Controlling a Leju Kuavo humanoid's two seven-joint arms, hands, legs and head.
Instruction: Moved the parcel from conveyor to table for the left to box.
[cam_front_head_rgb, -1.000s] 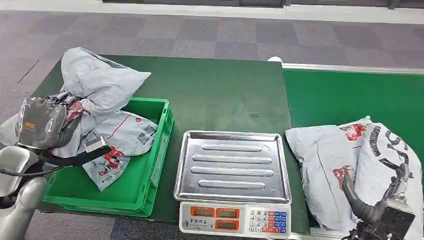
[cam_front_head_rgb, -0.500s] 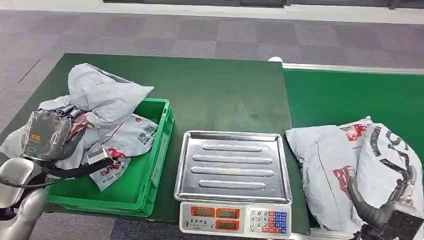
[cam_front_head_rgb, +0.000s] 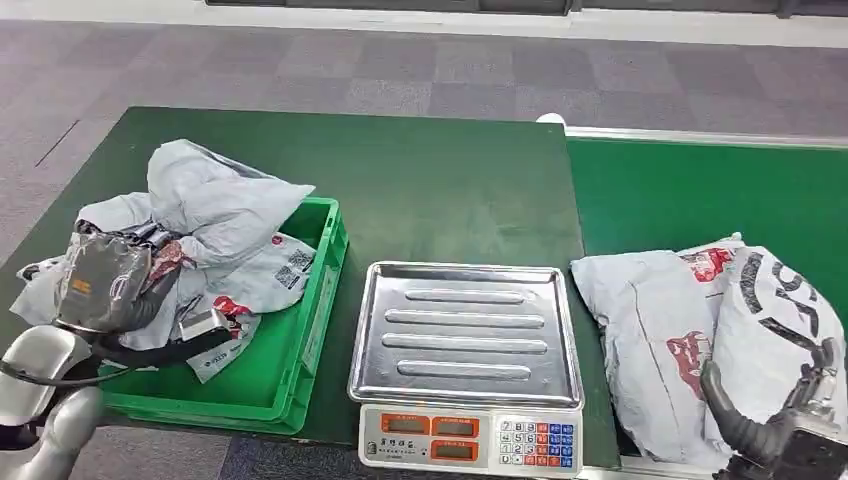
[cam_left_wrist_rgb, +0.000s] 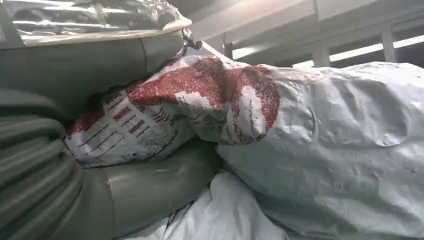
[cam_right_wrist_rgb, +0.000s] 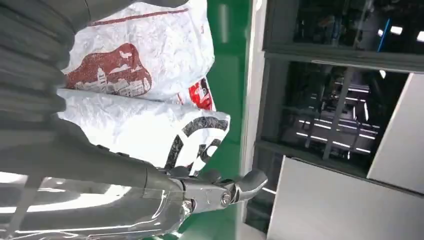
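My left hand (cam_front_head_rgb: 108, 285) grips a crumpled grey parcel (cam_front_head_rgb: 222, 200) that hangs over the left end of the green box (cam_front_head_rgb: 272, 375). In the left wrist view the thumb (cam_left_wrist_rgb: 160, 182) presses the red-printed parcel (cam_left_wrist_rgb: 325, 150) against the fingers. Another grey parcel (cam_front_head_rgb: 265, 275) lies inside the box beneath it. Two grey parcels, one with red print and one with black print (cam_front_head_rgb: 775, 310), lie on the green conveyor (cam_front_head_rgb: 700, 190). My right hand (cam_front_head_rgb: 790, 425) sits at the near edge beside them, its fingers (cam_right_wrist_rgb: 225, 192) stretched out and holding nothing.
A scale with a steel tray (cam_front_head_rgb: 465, 320) and a keypad (cam_front_head_rgb: 470, 438) stands at the table's front, between the box and the conveyor. The green table (cam_front_head_rgb: 450, 190) stretches bare behind it. Grey carpet lies beyond.
My left hand has carried the parcel down and to the right, closer over the box. My right hand has sunk slightly toward the picture's bottom edge.
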